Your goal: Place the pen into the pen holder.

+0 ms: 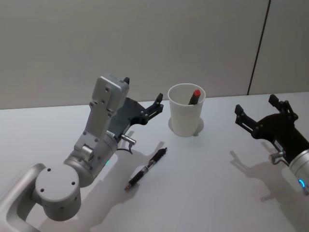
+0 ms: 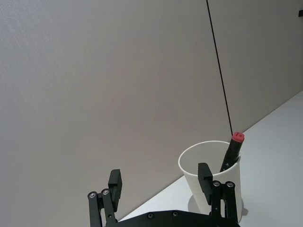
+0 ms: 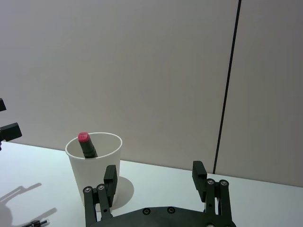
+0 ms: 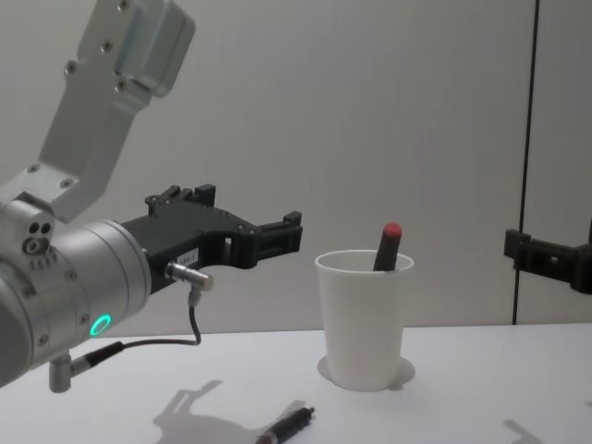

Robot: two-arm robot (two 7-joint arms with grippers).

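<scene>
A black pen (image 1: pixel 147 169) lies flat on the white table, in front of and to the left of the pen holder (image 1: pixel 186 118), a white paper cup. A red-capped marker (image 1: pixel 194 95) leans inside the cup. My left gripper (image 1: pixel 143 90) hovers open and empty just left of the cup, above and behind the pen. My right gripper (image 1: pixel 256 104) hangs open and empty to the cup's right. The left wrist view has the left gripper (image 2: pixel 160 178) facing the cup (image 2: pixel 190 172); the right wrist view has the right gripper (image 3: pixel 155 174) facing the cup (image 3: pixel 85 175).
The table (image 1: pixel 207 188) is a plain white surface backed by a grey wall (image 1: pixel 145 43) with a dark vertical seam. In the chest view the pen (image 4: pixel 287 427) lies near the front edge, below the left gripper (image 4: pixel 268 224).
</scene>
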